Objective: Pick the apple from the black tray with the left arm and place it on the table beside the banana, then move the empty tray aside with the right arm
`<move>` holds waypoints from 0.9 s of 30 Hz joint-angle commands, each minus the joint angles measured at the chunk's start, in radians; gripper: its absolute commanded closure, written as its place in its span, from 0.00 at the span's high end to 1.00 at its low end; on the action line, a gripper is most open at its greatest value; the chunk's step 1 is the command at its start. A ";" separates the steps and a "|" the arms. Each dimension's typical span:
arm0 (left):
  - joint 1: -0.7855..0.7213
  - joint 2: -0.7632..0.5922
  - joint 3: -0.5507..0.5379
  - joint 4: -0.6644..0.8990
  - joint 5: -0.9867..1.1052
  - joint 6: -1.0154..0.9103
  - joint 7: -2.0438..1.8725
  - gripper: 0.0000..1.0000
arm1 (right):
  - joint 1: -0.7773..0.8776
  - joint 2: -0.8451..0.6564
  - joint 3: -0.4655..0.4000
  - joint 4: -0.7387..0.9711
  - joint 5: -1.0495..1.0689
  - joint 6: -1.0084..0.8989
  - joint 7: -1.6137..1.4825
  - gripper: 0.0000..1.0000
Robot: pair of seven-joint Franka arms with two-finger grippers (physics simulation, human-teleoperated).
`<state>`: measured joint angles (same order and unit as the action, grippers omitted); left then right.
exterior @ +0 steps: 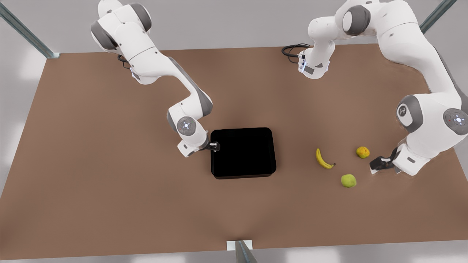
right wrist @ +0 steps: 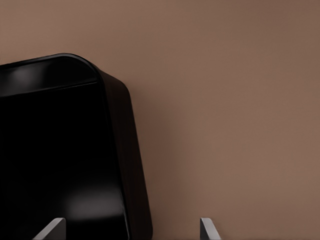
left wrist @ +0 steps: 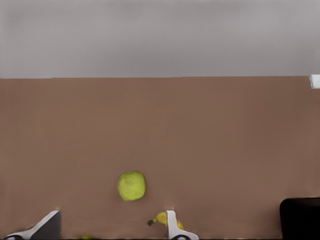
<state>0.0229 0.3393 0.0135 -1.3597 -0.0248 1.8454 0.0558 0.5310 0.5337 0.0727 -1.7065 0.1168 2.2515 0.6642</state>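
Right hand [exterior: 215,147], fingers wide, is straddling the empty glossy black tray's [exterior: 242,152] rim—should clamp squarely before sliding; left hand [exterior: 376,163], wide and empty, is waiting near the yellow-green apple [exterior: 348,180].

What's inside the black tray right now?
Nothing visible: the black tray looks empty. The apple sits on the table near the banana. The tray's interior is very dark.
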 commanded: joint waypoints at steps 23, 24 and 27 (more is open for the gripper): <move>-0.006 -0.094 -0.003 -0.124 0.046 -0.138 0.030 1.00 | -0.025 0.134 0.027 0.038 0.004 0.046 -0.118 0.50; -0.006 -0.092 -0.003 -0.124 0.046 -0.138 0.030 1.00 | -0.025 0.134 0.027 0.038 0.004 0.046 -0.118 0.42; -0.006 -0.092 -0.003 -0.124 0.046 -0.138 0.030 1.00 | -0.025 0.132 0.027 0.062 0.003 0.043 -0.121 0.22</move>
<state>0.0170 0.2484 0.0108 -1.4838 0.0206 1.7080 0.0797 0.5061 0.6677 0.0999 -1.6532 0.1214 2.2974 0.5818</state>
